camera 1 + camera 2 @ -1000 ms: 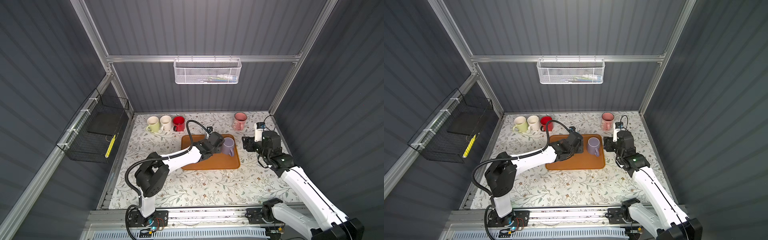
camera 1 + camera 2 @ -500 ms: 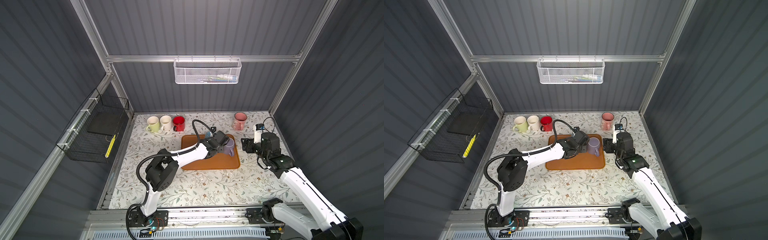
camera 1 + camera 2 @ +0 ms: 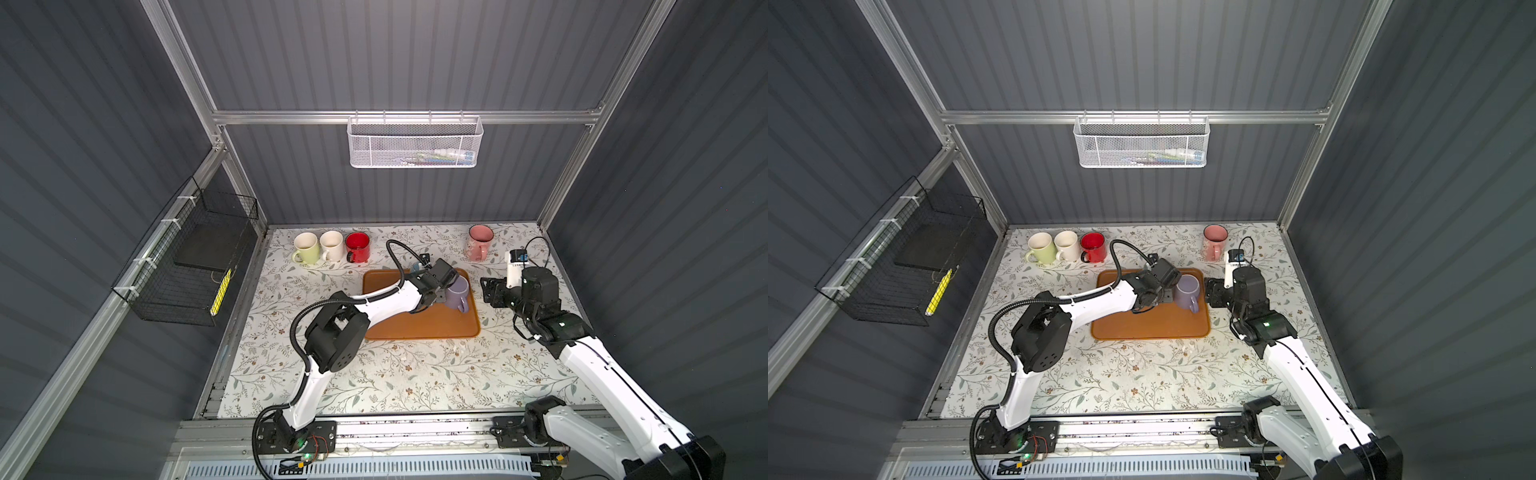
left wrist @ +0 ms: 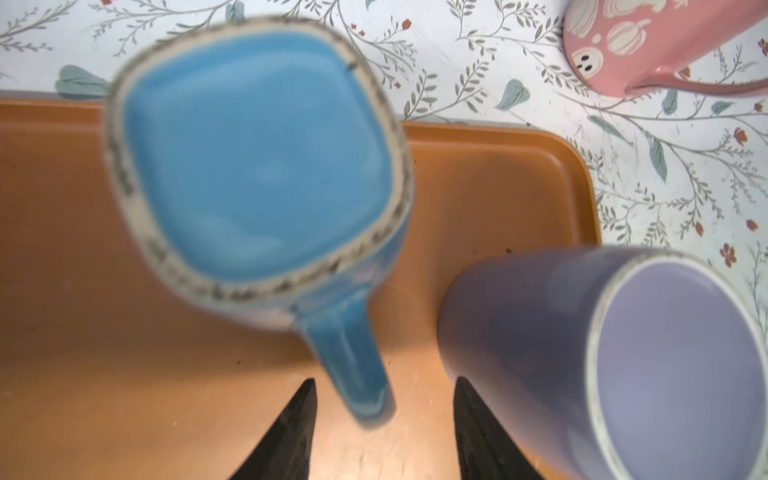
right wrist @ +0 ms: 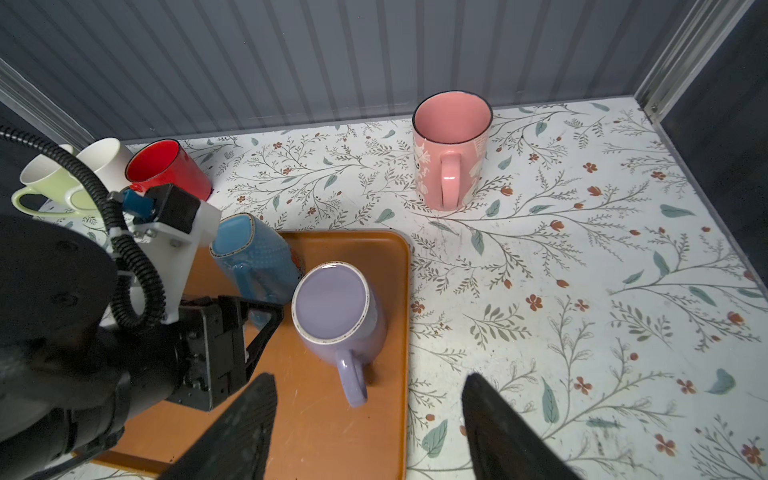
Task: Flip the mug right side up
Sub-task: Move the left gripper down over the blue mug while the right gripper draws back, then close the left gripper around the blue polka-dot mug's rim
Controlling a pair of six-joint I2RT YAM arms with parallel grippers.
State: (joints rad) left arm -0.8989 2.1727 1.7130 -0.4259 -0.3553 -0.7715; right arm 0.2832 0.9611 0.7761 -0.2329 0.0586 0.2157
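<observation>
The left arm (image 3: 386, 301) lies low across the tray (image 3: 415, 328), with its elbow bent just off the tray's near left corner. The left gripper (image 4: 383, 386) sits over the tray's far side, jaws parted. The right arm (image 3: 602, 374) comes in from the tray's right. The right gripper (image 5: 368, 386) hangs above the tray's right edge, jaws wide apart.

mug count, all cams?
6. Green mug, cream mug and red mug in a row back left; pink mug back right; purple mug and blue mug on the tray, the blue barely showing in both top views.
</observation>
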